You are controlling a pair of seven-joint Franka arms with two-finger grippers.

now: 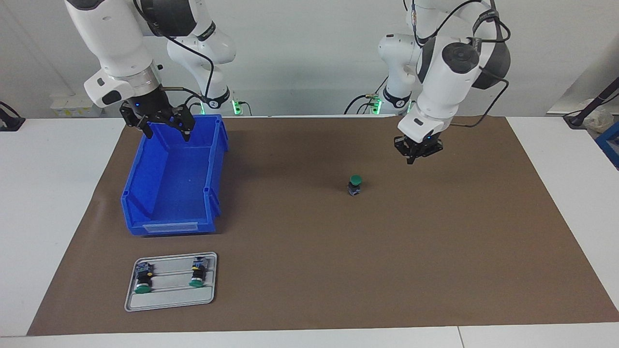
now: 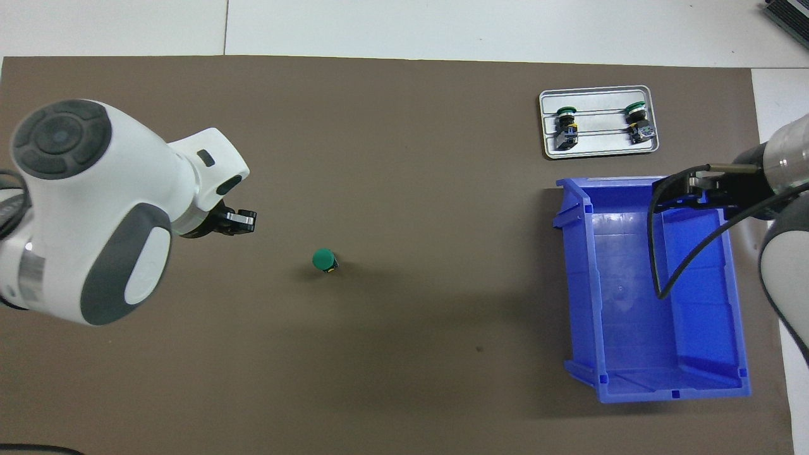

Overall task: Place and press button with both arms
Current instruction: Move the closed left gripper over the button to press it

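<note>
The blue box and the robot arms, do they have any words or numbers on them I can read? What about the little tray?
No text can be read anywhere in these pictures.
Blue box: a pale label slot on its front, blank as far as can be seen.
Arm bases: a small dark round mark on each, too small to read.
Tray: no lettering visible.
Buttons on the tray: tiny markings, too small to read.
Standing button: plain green cap, no sign.
</note>
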